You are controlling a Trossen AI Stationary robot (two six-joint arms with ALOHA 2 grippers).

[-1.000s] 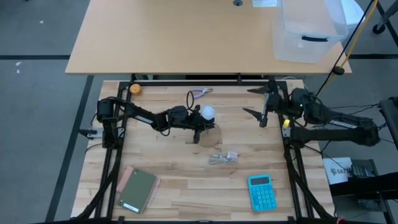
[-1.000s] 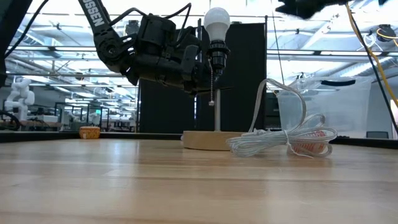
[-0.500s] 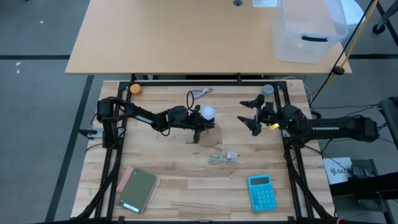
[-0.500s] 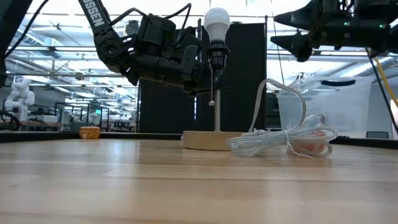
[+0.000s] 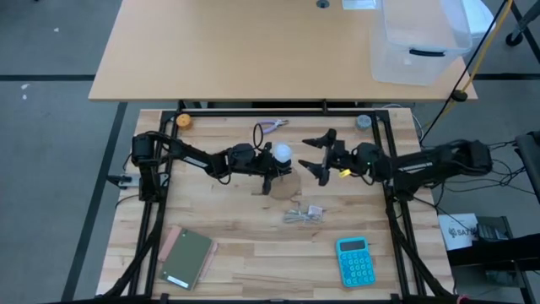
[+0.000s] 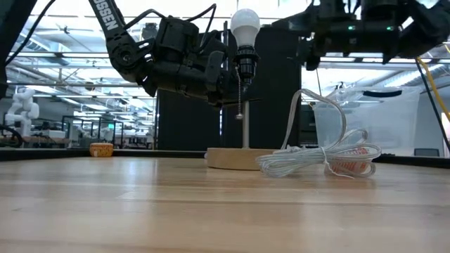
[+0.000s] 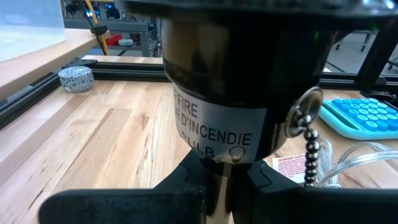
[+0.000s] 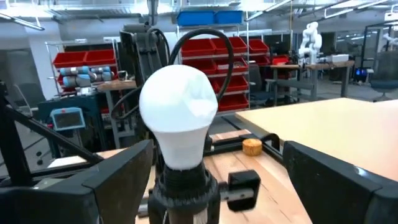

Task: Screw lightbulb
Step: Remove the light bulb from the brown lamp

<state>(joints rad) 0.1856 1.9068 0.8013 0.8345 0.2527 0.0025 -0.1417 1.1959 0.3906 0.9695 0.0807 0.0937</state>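
The whitish lightbulb (image 5: 282, 153) sits upright in the black socket (image 6: 243, 65) of a small lamp, whose round wooden base (image 6: 232, 159) rests on the table. The bulb also shows in the right wrist view (image 8: 179, 115). My left gripper (image 5: 268, 168) is shut on the lamp just below the socket. My right gripper (image 5: 315, 158) is open and empty, level with the bulb and a little to its right; its fingers (image 8: 118, 180) point at the bulb without touching it. My left gripper pinches the thin stem right under the black socket (image 7: 217, 182) between its two fingers. The fingers come level from the table's left and lie across the stem. The lamp stands upright with its wooden base on the table.
A ball chain (image 7: 309, 146) hangs from the socket. A coiled white cord (image 5: 304, 214) lies near the base. A blue calculator (image 5: 355, 260) and a green notebook (image 5: 186, 256) lie toward the near edge. Pliers (image 5: 270, 127) and an orange object (image 5: 183, 120) lie at the far edge.
My right gripper has gone from the table's right edge toward the bulb, turning so that its open fingers point level toward the table's left. The left gripper, lamp and bulb have kept still.
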